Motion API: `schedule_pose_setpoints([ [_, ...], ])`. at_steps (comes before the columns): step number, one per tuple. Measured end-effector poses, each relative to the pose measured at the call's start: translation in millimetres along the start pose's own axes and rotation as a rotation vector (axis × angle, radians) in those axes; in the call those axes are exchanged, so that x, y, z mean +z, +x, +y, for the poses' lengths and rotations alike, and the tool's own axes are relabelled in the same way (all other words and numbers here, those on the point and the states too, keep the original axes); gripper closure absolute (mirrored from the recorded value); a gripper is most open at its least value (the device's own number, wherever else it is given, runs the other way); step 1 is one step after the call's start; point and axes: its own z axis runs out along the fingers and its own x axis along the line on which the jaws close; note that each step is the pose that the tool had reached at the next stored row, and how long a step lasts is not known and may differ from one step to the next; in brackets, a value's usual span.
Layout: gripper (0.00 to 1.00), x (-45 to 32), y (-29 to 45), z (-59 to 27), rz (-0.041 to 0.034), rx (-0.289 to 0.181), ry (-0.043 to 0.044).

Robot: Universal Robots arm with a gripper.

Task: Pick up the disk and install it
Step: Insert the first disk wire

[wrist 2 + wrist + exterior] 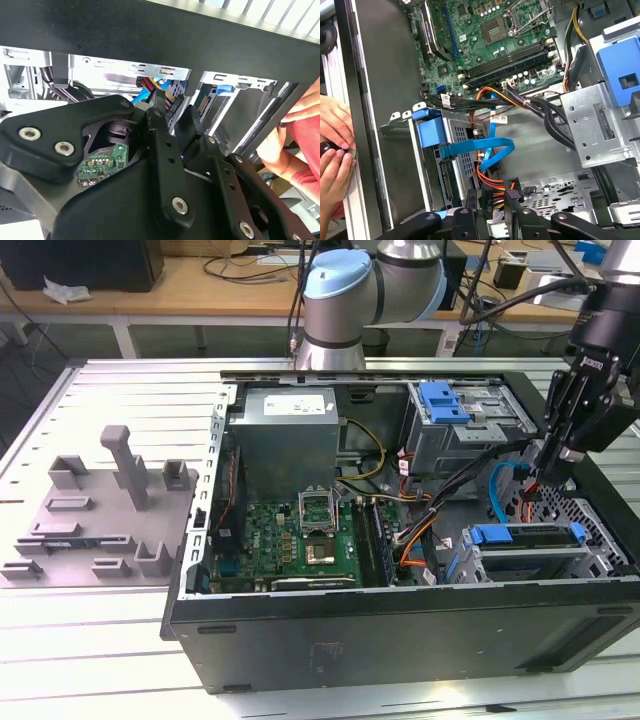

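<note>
The disk [525,534] in its blue carrier frame lies in the lower metal drive cage at the front of the open computer case, on the exterior view's right. In the first wrist view its blue carrier tab [430,132] sticks out of that cage. My gripper [540,475] hangs inside the case just behind the cage, a little above the disk's back end. Its fingers stand slightly apart, closed on what seems to be a cable plug. In the first wrist view my gripper [492,197] is close to the orange and red cable plugs [492,182]. It also shows in the second wrist view [172,107].
A blue plastic bracket [445,400] tops the upper drive cage. A blue data cable [490,145] loops beside the lower cage. The motherboard [300,535] and power supply [290,425] fill the case's left half. A person's hands [332,145] hold a small dark object outside the case. Grey fixtures [110,505] stand on the table.
</note>
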Motion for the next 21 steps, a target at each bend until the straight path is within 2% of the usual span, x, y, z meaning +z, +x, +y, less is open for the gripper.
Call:
schedule_pose_setpoints([
  [9,0.65,1.9,-0.8,-0.1,0.0001,0.000,0.0000],
  [10,0.67,2.0,-0.8,-0.1,0.0002,0.000,0.0001],
  [13,0.83,2.1,-0.9,-0.1,0.0016,0.000,0.0005],
  [16,0.83,2.1,-0.8,0.0,0.0039,0.001,0.0011],
  [21,0.83,2.5,-0.7,0.8,0.0035,0.001,0.0007],
])
